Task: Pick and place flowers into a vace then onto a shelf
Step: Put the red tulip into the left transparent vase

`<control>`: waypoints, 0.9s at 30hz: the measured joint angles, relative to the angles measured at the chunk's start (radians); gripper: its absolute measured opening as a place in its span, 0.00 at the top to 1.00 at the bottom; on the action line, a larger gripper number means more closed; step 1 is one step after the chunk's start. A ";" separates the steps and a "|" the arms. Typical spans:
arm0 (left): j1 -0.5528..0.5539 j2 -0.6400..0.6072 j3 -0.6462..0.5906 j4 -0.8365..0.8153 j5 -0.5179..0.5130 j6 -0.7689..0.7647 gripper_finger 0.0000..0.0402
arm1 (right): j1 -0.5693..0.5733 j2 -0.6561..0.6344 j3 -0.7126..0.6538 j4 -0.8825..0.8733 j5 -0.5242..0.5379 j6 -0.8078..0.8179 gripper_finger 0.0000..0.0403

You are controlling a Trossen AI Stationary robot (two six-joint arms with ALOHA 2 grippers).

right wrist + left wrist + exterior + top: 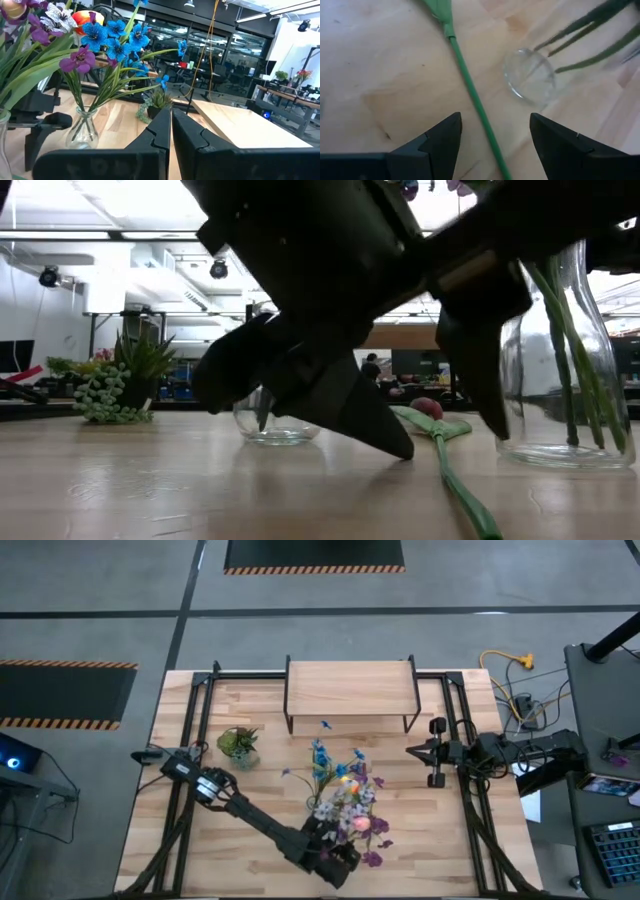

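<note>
Wooden desk (250,800) holds two glass vases already filled with flowers (345,795), neither yet on the shelf (350,688) behind them. Beside the nearer vase (530,75), one loose stem (472,95) lies between the left claw's (495,135) spread fingers, ungrasped. Right claw (171,131) waits closed.

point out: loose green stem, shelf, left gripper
loose green stem (472,90), left wrist view, mid-stalk on the table.
shelf (350,686), high view, middle of wooden top.
left gripper (495,137), left wrist view, gap between open fingertips.
</note>
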 joint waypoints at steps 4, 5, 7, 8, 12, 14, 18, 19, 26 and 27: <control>0.017 -0.004 -0.017 0.009 0.039 0.001 0.45 | 0.000 0.000 0.000 0.000 0.000 0.000 0.98; 0.020 -0.005 -0.017 0.009 0.045 0.001 0.45 | 0.000 0.000 0.000 0.000 0.000 -0.001 0.98; 0.022 -0.005 -0.018 0.008 0.054 0.008 0.45 | 0.000 0.000 0.000 0.000 0.000 -0.001 0.98; 0.023 -0.005 -0.016 0.002 0.061 0.009 0.45 | 0.000 0.000 0.000 0.000 0.000 -0.001 0.98; 0.024 -0.004 -0.011 -0.007 0.081 0.032 0.47 | 0.000 0.000 0.000 0.000 0.000 -0.004 0.98; 0.025 -0.004 -0.015 -0.010 0.090 0.034 0.51 | 0.000 0.000 0.000 0.000 0.000 -0.004 0.98; 0.025 -0.004 -0.019 -0.021 0.090 0.033 0.62 | 0.000 0.000 0.000 0.000 0.000 -0.003 0.98; 0.025 -0.004 -0.019 -0.026 0.090 0.028 0.66 | 0.000 0.000 0.000 0.000 0.000 -0.003 0.98; 0.026 -0.003 -0.017 -0.054 0.128 -0.019 0.83 | 0.000 0.000 0.000 0.000 0.000 -0.003 0.98; 0.026 -0.003 -0.018 -0.055 0.135 -0.020 0.84 | 0.000 0.000 0.000 0.000 0.000 -0.003 0.98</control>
